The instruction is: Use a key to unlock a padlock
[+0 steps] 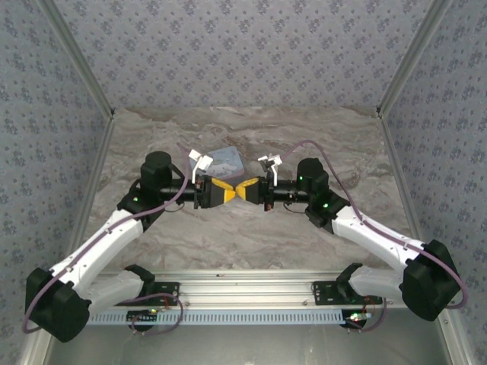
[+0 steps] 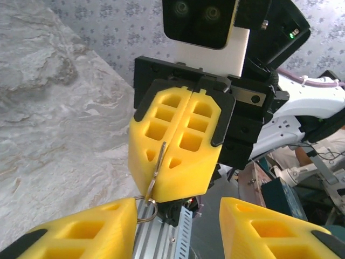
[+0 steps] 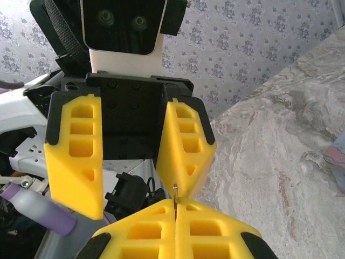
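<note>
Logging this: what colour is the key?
Silver metal; the key shows best in the left wrist view.

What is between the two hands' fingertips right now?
A thin silver key, pinched in the shut right hand and poking toward the open left hand; left wrist view.

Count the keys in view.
1: the key is pinched between the right gripper's shut fingers, its ring dangling, facing the open left gripper. More could be hidden behind the arms.
</note>
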{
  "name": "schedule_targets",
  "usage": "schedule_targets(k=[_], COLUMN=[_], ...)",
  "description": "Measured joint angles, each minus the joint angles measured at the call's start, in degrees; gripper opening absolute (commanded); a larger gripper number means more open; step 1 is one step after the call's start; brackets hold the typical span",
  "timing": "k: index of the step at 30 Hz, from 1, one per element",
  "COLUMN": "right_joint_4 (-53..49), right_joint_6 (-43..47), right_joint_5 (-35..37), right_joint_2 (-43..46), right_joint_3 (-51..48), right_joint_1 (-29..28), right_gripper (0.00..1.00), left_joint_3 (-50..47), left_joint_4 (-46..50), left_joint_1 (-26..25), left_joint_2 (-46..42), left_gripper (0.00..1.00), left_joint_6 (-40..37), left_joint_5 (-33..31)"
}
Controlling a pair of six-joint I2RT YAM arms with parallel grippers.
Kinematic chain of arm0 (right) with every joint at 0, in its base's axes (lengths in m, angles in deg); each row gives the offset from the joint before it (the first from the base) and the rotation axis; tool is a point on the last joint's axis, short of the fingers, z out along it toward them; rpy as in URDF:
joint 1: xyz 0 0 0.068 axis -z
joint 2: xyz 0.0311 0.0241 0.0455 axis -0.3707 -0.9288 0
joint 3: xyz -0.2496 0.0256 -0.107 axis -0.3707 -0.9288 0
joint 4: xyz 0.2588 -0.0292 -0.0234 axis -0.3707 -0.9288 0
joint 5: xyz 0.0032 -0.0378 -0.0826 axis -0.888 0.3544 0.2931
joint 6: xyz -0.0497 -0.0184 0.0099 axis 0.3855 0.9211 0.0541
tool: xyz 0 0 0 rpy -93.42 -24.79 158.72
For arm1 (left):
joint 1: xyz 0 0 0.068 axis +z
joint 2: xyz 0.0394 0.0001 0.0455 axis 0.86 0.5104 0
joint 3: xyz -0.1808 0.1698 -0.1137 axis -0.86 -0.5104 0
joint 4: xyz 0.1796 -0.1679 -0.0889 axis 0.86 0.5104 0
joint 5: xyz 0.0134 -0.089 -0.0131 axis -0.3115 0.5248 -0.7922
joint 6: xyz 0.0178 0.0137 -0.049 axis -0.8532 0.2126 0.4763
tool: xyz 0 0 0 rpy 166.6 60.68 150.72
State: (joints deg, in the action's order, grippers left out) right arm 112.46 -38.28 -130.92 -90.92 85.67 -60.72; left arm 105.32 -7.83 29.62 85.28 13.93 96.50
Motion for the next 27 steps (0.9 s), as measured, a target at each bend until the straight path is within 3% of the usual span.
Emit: schedule_targets(k=[8, 13, 17, 27], right_joint_4=[0.4, 0.7, 0.8, 0.8], right_joint_6=[-0.6, -0.6, -0.8, -0.8], right_joint_5=[0.0, 0.0, -0.3, -0.5], right_joint_2=[0.2, 0.3, 0.3, 0.3], right_joint_3=[0.0, 0.0, 0.0, 0.0], right_joint_1=[0.3, 0.3, 0.5, 0.5], right_gripper=[0.0, 0.0, 0.0, 0.0], left_joint_3=[0.0, 0.0, 0.0, 0.0], left_joint_4=[-1.6, -1.5, -1.5, -1.4], left_joint_1=[-0.1, -0.1, -0.1, -0.1], left_joint_2=[1.8, 1.9, 1.9, 2.0], left_gripper=[0.28, 0.09, 0.0, 0.0], left_joint_6=[0.4, 0.2, 0.5, 0.4], left_joint_5=[0.1, 0.0, -0.7, -0.6])
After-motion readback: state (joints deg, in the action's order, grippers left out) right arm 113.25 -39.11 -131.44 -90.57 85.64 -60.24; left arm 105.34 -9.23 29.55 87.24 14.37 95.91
